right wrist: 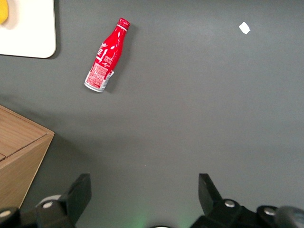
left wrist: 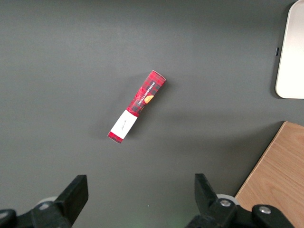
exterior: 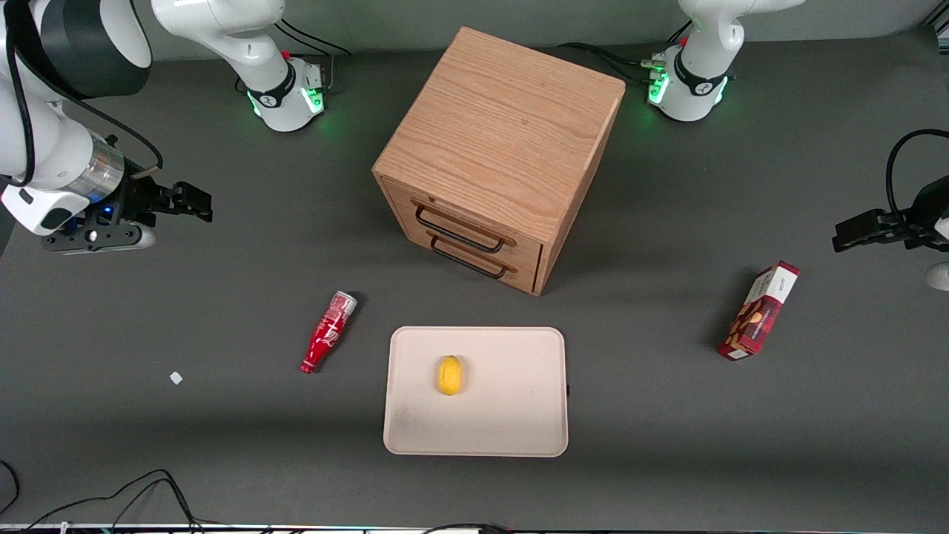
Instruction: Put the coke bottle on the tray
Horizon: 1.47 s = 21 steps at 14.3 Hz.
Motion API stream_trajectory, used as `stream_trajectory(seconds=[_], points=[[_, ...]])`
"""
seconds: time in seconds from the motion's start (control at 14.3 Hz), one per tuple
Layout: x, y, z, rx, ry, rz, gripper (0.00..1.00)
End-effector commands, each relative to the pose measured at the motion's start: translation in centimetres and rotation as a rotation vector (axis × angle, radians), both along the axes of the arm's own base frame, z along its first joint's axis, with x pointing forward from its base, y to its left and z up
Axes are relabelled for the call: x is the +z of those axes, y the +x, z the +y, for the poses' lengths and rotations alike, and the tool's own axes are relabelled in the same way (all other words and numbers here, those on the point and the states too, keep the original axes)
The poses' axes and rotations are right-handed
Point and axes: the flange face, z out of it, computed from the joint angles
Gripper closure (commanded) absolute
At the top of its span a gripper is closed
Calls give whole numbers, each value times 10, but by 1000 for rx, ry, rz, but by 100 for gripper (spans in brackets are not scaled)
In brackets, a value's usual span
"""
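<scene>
While the slim red coke bottle with white script [exterior: 328,331] lies on its side on the dark grey table [exterior: 222,445], the right arm's black two-finger gripper [exterior: 194,202] hangs above the table toward the working arm's end, its fingers spread wide with nothing between them. The bottle rests just beside the flat cream rectangular tray with rounded corners [exterior: 511,415], apart from its rim, with its red cap nearer the front camera and its silvery-grey base pointing toward the light oak drawer cabinet [exterior: 504,141]. The gripper is well apart from the bottle and farther from the front camera than it.

A small yellow lemon-shaped object [exterior: 449,374] sits on the tray. The cabinet, with two black wire handles on its drawer fronts, stands farther from the front camera than the tray. A red rectangular snack box [exterior: 759,310] lies toward the parked arm's end of the table. A small white scrap [exterior: 176,377] lies on the table toward the working arm's end, nearer the front camera than the gripper.

From the right wrist camera, both gripper fingers [right wrist: 76,197] frame bare table, with the bottle [right wrist: 106,56] and scrap [right wrist: 244,28] in sight.
</scene>
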Motion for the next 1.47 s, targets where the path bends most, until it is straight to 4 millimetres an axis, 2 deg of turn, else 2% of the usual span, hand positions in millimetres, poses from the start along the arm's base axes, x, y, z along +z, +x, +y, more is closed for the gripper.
stream_trajectory(seconds=[0.0,0.28,0.49,0.63,0.77,0.98,1.12,1.4], points=[[7,-3,-2,5,23,5,0],[11,1,-1,2,45,-2,0],[6,1,-10,-22,49,10,0],[-1,3,-5,-32,45,24,0],[-19,12,4,-66,35,33,0],[-54,25,32,-145,24,12,0],[-91,36,56,-215,10,30,0],[-161,61,82,-343,15,9,0]])
